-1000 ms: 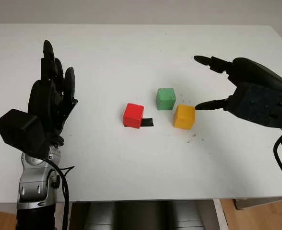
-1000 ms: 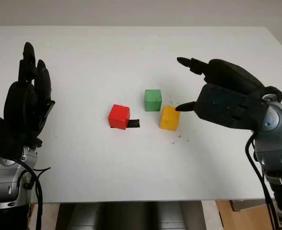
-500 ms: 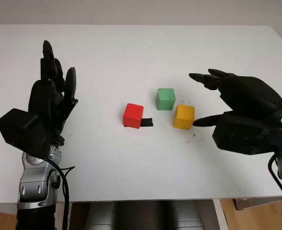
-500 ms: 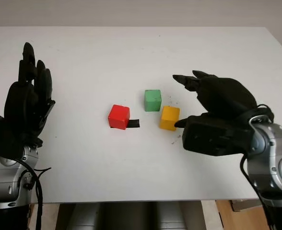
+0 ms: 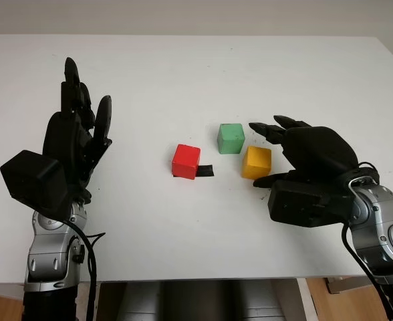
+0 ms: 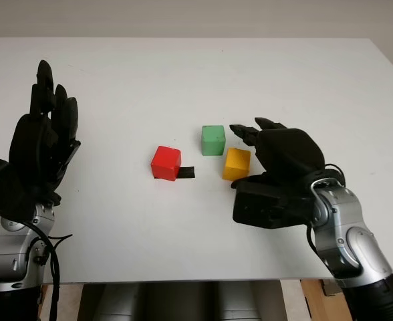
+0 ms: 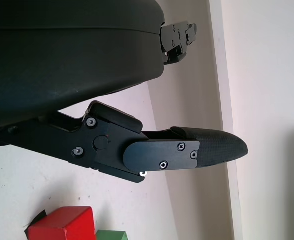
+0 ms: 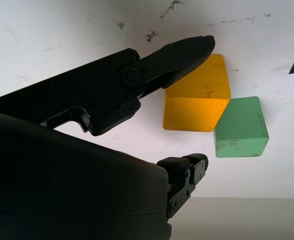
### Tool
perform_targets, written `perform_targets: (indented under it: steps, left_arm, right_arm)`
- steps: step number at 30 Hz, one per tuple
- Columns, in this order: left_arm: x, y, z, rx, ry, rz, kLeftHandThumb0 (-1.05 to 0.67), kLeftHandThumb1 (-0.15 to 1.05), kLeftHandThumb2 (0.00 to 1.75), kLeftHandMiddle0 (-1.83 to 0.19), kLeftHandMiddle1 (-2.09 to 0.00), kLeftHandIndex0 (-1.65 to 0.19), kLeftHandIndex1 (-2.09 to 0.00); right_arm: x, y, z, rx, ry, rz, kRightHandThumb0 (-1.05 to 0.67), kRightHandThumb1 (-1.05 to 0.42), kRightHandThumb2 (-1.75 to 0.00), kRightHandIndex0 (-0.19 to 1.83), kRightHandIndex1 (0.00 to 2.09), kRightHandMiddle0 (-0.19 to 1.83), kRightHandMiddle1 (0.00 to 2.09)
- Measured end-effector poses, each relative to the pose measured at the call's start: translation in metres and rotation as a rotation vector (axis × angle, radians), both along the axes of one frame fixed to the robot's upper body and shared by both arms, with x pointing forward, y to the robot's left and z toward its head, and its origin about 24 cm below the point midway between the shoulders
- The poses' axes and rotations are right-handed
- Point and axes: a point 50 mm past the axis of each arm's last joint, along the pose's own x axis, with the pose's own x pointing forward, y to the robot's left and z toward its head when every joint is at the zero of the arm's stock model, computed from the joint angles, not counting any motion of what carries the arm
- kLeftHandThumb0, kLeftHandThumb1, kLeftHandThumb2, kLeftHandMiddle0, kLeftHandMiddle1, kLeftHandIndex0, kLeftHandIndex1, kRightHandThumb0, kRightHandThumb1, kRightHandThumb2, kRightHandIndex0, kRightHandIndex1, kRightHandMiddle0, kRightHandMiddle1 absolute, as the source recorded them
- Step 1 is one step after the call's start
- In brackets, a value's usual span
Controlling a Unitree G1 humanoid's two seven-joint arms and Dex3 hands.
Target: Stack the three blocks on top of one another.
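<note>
Three small cubic blocks sit near the centre of the white worktop (image 5: 183,80), none stacked. Red cube block (image 5: 186,161) lies left of centre, with a short strip of black tape (image 5: 205,170) touching its right lower edge. Green cube block (image 5: 230,138) sits to the upper right of the red one, apart from it. Yellow cube block (image 5: 256,162) lies just below and right of the green, their corners almost meeting.

Right hand (image 5: 303,170) is at centre right of the frame, low over the worktop beside the yellow block. Its fingers (image 8: 184,52) are spread and hold nothing; one tip lies at the yellow block's lower right edge, the others reach above its upper right, near the green block. Contact cannot be confirmed.

Left hand (image 5: 66,154) is raised at left of frame, well apart from the blocks, open, fingers (image 5: 71,83) pointing up.
</note>
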Motion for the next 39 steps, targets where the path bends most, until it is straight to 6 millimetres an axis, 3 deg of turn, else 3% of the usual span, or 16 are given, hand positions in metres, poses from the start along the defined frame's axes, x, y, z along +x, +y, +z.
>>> perform_targets:
  steps: [9, 16, 19, 20, 22, 28, 39]
  left_arm:
    - [-0.001, -0.0005, 0.0015, -0.001, -0.023, 0.004, -0.8, 1.05, 0.4, 0.19, -0.02, 0.19, 0.0]
    - [-0.0015, -0.0005, 0.0007, 0.002, -0.025, 0.011, -0.82, 1.05, 0.39, 0.19, -0.02, 0.19, -0.01]
    - [-0.0016, -0.0005, 0.0003, 0.003, -0.025, 0.027, -0.82, 1.05, 0.39, 0.19, -0.03, 0.18, -0.02]
    - [-0.0016, -0.0005, 0.0002, 0.004, -0.024, 0.029, -0.82, 1.05, 0.39, 0.19, -0.03, 0.18, -0.02]
    - [-0.0016, -0.0008, 0.0, 0.005, -0.024, 0.031, -0.81, 1.05, 0.39, 0.19, -0.04, 0.19, -0.02]
    - [-0.0016, -0.0022, -0.0013, 0.005, -0.022, 0.044, -0.79, 1.05, 0.41, 0.19, -0.04, 0.19, -0.03]
    - [-0.0021, -0.0032, -0.0028, 0.014, -0.017, 0.049, -0.77, 1.05, 0.42, 0.19, -0.05, 0.19, -0.04]
  right_arm:
    - [0.0014, -0.0014, -0.0033, -0.016, 0.006, -0.003, -0.72, -0.94, -0.05, 0.18, 0.05, 0.43, 0.09]
    - [0.0022, -0.0011, -0.0036, -0.034, -0.047, 0.012, -0.59, -0.95, -0.06, 0.31, 0.1, 0.62, 0.19]
    - [0.0031, -0.0025, -0.0051, -0.034, -0.066, 0.01, -0.54, -0.96, -0.06, 0.37, 0.11, 0.66, 0.32]
    - [0.0034, -0.0031, -0.0058, -0.033, -0.068, 0.009, -0.53, -0.96, -0.05, 0.39, 0.08, 0.57, 0.53]
    - [0.0037, -0.0038, -0.0066, -0.03, -0.065, 0.006, -0.51, -0.96, -0.06, 0.41, 0.07, 0.5, 0.72]
    - [0.0046, -0.0038, -0.008, -0.004, -0.074, -0.001, -0.46, -0.97, -0.05, 0.47, 0.08, 0.47, 1.02]
    - [0.0083, -0.0068, -0.0081, 0.005, -0.096, -0.013, -0.37, -0.95, -0.05, 0.54, 0.09, 0.52, 1.15]
